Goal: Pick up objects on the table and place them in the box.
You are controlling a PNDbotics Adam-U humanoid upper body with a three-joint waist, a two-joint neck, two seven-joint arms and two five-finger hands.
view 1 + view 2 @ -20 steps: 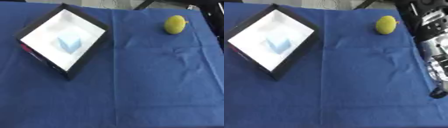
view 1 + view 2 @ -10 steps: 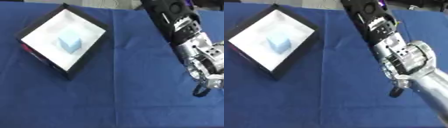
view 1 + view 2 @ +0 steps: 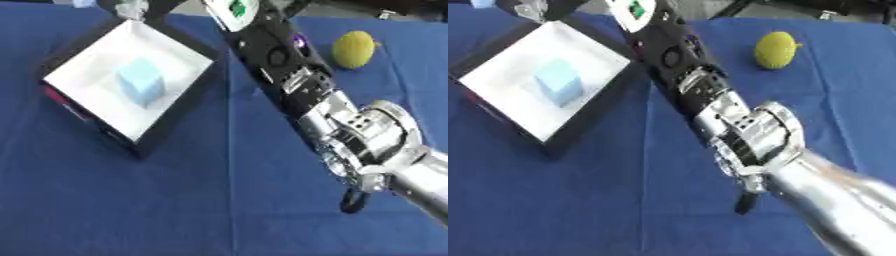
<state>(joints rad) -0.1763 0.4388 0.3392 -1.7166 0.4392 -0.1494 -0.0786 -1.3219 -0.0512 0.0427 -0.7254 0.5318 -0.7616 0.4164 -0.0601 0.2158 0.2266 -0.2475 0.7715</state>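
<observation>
Blue cube (image 3: 140, 88) in box (image 3: 179, 114); lemon (image 3: 353, 49) at 1 o'clock on surface (image 3: 175, 200) remains; right arm (image 3: 332, 120) crosses, hand state indeterminable.

Both eye views are looking steeply down from the robot's head onto the blue table (image 3: 131, 200), side by side. Relative to the box (image 3: 179, 82), each is sharing the lemon-like fruit (image 3: 353, 49) far right and the arm (image 3: 710, 105) crossing close, perhaps slightly blurred.

right arm (image 3: 324, 115) stretched diagonally across view
</observation>
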